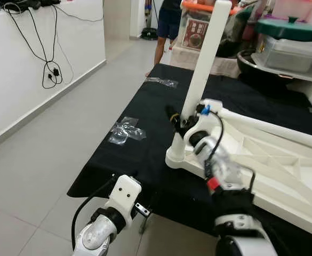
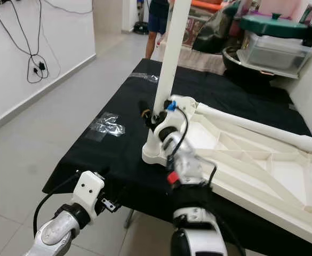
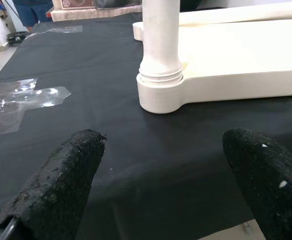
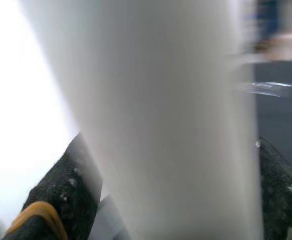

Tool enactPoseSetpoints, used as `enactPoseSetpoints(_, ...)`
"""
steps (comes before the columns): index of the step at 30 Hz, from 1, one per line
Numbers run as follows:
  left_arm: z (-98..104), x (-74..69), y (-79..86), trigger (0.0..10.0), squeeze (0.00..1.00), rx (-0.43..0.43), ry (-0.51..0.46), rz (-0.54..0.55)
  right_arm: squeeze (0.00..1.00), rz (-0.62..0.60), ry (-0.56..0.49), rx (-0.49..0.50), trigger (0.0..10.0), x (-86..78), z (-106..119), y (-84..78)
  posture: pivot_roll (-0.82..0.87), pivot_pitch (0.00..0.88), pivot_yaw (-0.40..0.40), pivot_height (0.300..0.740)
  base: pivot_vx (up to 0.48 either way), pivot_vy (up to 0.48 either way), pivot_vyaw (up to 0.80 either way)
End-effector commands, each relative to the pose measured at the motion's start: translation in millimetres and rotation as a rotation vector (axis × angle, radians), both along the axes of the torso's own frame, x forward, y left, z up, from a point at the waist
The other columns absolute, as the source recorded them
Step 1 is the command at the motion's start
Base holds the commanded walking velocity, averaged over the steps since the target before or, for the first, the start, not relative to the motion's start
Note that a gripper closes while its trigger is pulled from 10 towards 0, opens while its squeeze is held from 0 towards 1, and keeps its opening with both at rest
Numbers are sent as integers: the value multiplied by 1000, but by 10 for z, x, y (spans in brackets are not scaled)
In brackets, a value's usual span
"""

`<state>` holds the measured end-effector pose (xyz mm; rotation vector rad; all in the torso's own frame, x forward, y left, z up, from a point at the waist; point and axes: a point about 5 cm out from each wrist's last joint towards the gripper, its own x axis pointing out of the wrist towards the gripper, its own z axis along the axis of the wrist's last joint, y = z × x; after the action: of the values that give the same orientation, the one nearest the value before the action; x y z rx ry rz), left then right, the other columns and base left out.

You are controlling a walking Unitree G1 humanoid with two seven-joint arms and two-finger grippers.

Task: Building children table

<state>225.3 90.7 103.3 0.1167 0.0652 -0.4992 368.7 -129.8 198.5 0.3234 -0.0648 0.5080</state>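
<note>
Right gripper open around the upright table leg, left gripper open and idle at the cloth's near edge.

I see the right gripper (image 1: pixel 180 124) with its jaws open around the white table leg (image 1: pixel 205 58), low on the shaft just above the corner socket of the upturned white tabletop (image 2: pixel 284 176); in the right wrist view a finger (image 4: pixel 68 187) sits on each side of the leg. The leg stands nearly upright, leaning slightly. The tabletop lies on the black cloth (image 1: pixel 140 154) with a second leg (image 2: pixel 252 126) lying along its far edge. The left gripper (image 3: pixel 160 200) is spread wide, holding nothing, fingers apart over the cloth and facing the socket. Clear tape patch (image 1: pixel 125 130) is stuck on the cloth.
</note>
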Motion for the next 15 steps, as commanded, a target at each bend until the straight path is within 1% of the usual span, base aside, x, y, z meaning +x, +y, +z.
enactPoseSetpoints(1, -14, -14, -11, 10000, 0, -2, 9, -6, 0, 149, 3, -1, 10000, -17, -2, 39, 111, 0, -115, 740, 0, 0, 0)
enactPoseSetpoints(2, -14, -14, -11, 10000, 0, -2, 9, -6, 0, 149, 3, -1, 10000, -17, -2, 39, 111, 0, -115, 740, 0, 0, 0)
enactPoseSetpoints(3, -15, -13, -14, 10000, 0, -2, 9, -7, 0, 283, -10, -32, 10000, -49, 24, 29, 114, 0, -118, 740, 0, 0, 0)
enactPoseSetpoints(4, -15, -13, -14, 10000, 0, -2, 9, -7, 0, 283, -10, -32, 10000, -49, 24, 29, 114, 0, -118, 740, 0, 0, 0)
enactPoseSetpoints(5, -16, -12, -14, 10000, 0, -1, 8, -7, 0, 412, -25, -78, 10000, -71, 44, 48, 121, 0, -120, 740, 0, 0, 0)
enactPoseSetpoints(6, -16, -12, -14, 10000, 0, -1, 8, -7, 0, 412, -25, -78, 10000, -71, 44, 48, 121, 0, -120, 740, 0, 0, 0)
enactPoseSetpoints(7, -15, -11, -14, 10000, 0, 0, 7, -5, 0, 608, -47, -130, 10000, -117, 57, 108, 121, 0, -120, 740, 0, 0, 0)
enactPoseSetpoints(8, -15, -11, -14, 10000, 0, 0, 7, -5, 0, 608, -47, -130, 10000, -117, 57, 108, 121, 0, -120, 740, 0, 0, 0)
enactPoseSetpoints(9, -15, -12, -9, 10000, 0, 1, 7, -4, 0, 679, -54, -138, 10000, -136, 54, 157, 125, 0, -121, 740, 0, 0, 0)
enactPoseSetpoints(10, -15, -12, -9, 10000, 0, 1, 7, -4, 0, 679, -54, -138, 10000, -136, 54, 157, 125, 0, -121, 740, 0, 0, 0)
enactPoseSetpoints(11, -12, -12, -4, 10000, 0, 2, 6, -4, 0, 725, -59, -123, 10000, -140, 58, 199, 125, 0, -120, 740, 0, 0, 0)
enactPoseSetpoints(12, -12, -12, -4, 10000, 0, 2, 6, -4, 0, 725, -59, -123, 10000, -140, 58, 199, 125, 0, -120, 740, 0, 0, 0)
enactPoseSetpoints(14, -12, -13, 7, 10000, 0, 7, 7, -3, 0, 790, -79, -123, 10000, -117, 65, 333, 137, 0, -118, 740, 0, 0, 0)
enactPoseSetpoints(15, -12, -13, 7, 10000, 0, 7, 7, -3, 0, 790, -79, -123, 10000, -117, 65, 333, 137, 0, -118, 740, 0, 0, 0)
